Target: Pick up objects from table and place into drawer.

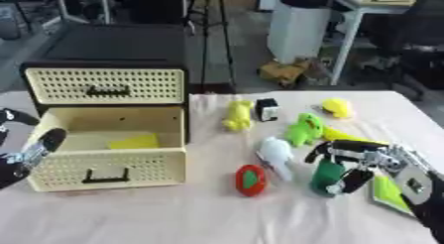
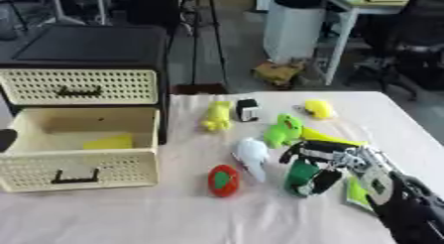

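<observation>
Green and upright, a small cup-like object (image 1: 327,176) stands near the right front of the table (image 1: 217,218), with the right hand (image 1: 364,161) curled round it: fingers arch over its top and the thumb reaches down along its right side. The arm comes in from the lower right corner, lying over a flat yellow-green piece (image 1: 390,191).

Just left of the green object lies a red oval toy (image 1: 250,180) with a green patch on its face. Behind that, a white toy (image 1: 277,153) lies on the cloth, and further back a bright green figure (image 1: 305,128) sits beside a yellow wedge shape (image 1: 343,136). Along the far row are a yellow soft toy (image 1: 237,115), a small black and white box (image 1: 267,109) just beside it, and a yellow rounded toy (image 1: 337,107) further right.

On the left stands a cream perforated drawer unit (image 1: 104,87) with a black frame. Its upper drawer is closed; the lower drawer (image 1: 108,171) is pulled out, and a flat yellow item (image 1: 135,142) lies inside on its floor.

The left hand (image 1: 30,151) shows at the left edge beside the open drawer's front corner, fingers relaxed and holding nothing.
</observation>
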